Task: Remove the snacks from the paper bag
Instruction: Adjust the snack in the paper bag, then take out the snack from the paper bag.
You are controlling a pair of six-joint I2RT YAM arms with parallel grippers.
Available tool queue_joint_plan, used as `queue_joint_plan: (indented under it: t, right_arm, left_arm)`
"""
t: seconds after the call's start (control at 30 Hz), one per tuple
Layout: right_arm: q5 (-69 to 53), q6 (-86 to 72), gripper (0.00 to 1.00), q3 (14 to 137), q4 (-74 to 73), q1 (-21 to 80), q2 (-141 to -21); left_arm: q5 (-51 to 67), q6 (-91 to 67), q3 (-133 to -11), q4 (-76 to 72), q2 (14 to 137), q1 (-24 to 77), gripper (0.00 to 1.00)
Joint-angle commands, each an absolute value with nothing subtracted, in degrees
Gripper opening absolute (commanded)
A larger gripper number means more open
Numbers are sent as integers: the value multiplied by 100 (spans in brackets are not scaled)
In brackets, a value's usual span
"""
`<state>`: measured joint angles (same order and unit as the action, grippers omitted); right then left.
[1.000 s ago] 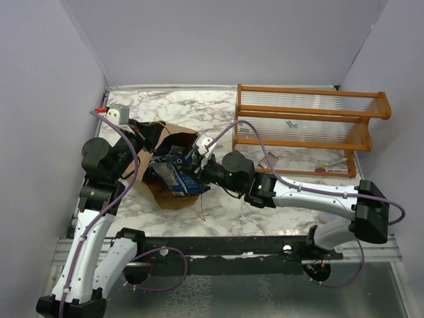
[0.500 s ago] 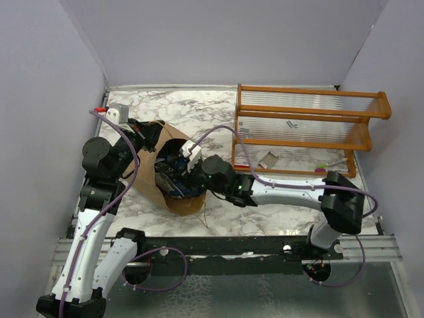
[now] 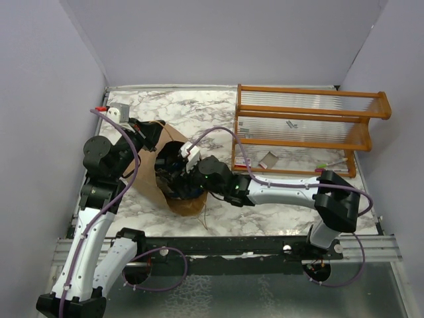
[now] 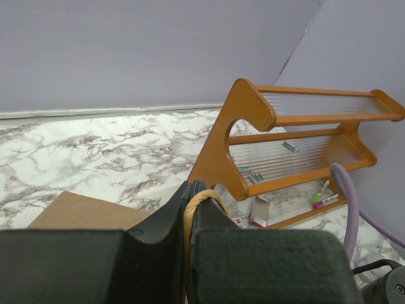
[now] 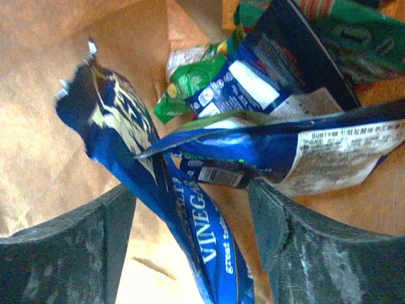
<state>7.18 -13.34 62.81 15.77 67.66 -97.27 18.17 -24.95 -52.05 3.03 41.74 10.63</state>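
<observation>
Marble-patterned table [image 3: 199, 109] fills the workspace, white veined with grey. On its right side stands an orange-brown wooden rack [image 3: 305, 122] with ribbed clear shelves; a few small items lie on its lower shelves, too small to identify.

Left of the rack, the paper bag [image 3: 147, 184] lies tipped on the table with its open mouth turned towards the right arm. The brown kraft paper is creased and spread flat at the near edge.

The left gripper [image 3: 144, 136] sits at the bag's far upper edge. Its wrist view shows the left gripper's two black fingers pressed together on the handle [image 4: 190, 212], a thin twisted-paper loop pinched between them.

The right gripper [image 3: 177, 175] reaches into the bag's mouth. From its wrist camera, its jaws stand well apart inside the brown interior, gripping nothing.

The snacks are all inside the bag, piled against one another. A long dark blue packet [image 5: 130, 152] with white "VINEGAR" lettering runs down between the parted fingers. A second blue packet [image 5: 304, 149] with a white printed panel lies across it. Behind them lie another dark blue packet [image 5: 272, 69], a crumpled green packet [image 5: 190, 82] and a green one [image 5: 357, 35] at the top edge.
</observation>
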Motion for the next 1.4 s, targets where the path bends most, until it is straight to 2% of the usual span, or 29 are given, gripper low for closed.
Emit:
queue_joint_plan:
  t: [0.0,0.23,0.37,0.43,0.6,0.67,1.07,1.37]
  right_arm:
    - [457,-1572,74,5950,1145,6785,-9379]
    - [172,-1796,76,5773,724,6782,-9211]
    - [131,-1845,72,5677,816,6784,-9210]
    - [3,-1806,61,5757,806,6783,-9263]
    - [133,-1668,12,5969,675,6778,-9172]
    - [198,-1530,2,6130,433,6785,-9030]
    - [-364,-589,1,6585,-1040,6785,-7921]
    - [-115,444,1,6759,-2461,6784,-6616]
  left_arm:
    - [1817,-2506,-5344,36,4135,1081,0]
    - [1839,-2514,-5352,27,4159,1081,0]
    - [1842,-2516,-5367,72,4198,1081,0]
    - [1842,-2515,-5387,87,4210,1081,0]
    - [1843,-2549,-5313,-1,4210,1081,0]
    - [1839,-2538,-5332,53,4221,1081,0]
    - [1693,-2451,-5310,-36,4221,1081,0]
    - [1330,-2252,-5357,-38,4194,1081,0]
